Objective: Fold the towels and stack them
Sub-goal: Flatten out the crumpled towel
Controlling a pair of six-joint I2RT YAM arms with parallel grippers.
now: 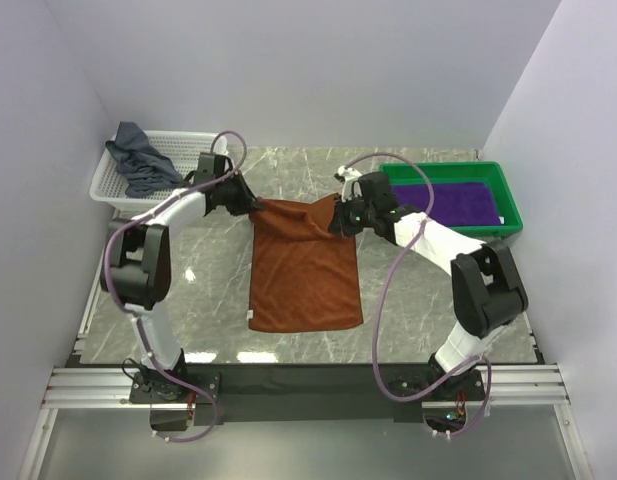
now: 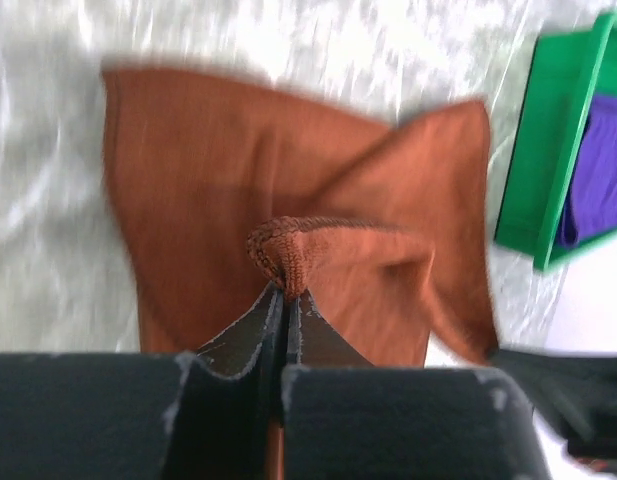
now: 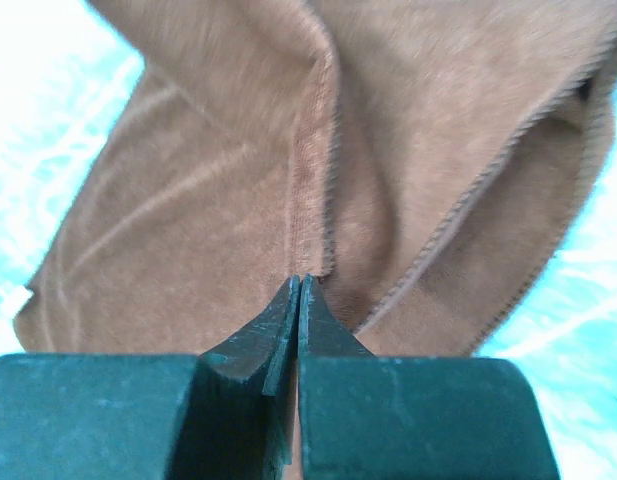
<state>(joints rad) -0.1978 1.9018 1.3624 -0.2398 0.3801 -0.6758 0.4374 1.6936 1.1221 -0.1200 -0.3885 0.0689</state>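
Observation:
A rust-brown towel lies lengthwise in the middle of the table, its far edge lifted and sagging between both grippers. My left gripper is shut on the far left corner, and the bunched hem shows at its tips over the rest of the rust-brown towel. My right gripper is shut on the far right corner, with the rust-brown towel's hem running up from its tips. A purple towel lies flat in the green tray. A grey-blue towel is heaped in the white basket.
The white mesh basket stands at the far left by the wall. The green tray sits at the far right, and the tray with the purple towel also shows in the left wrist view. Walls close in on three sides.

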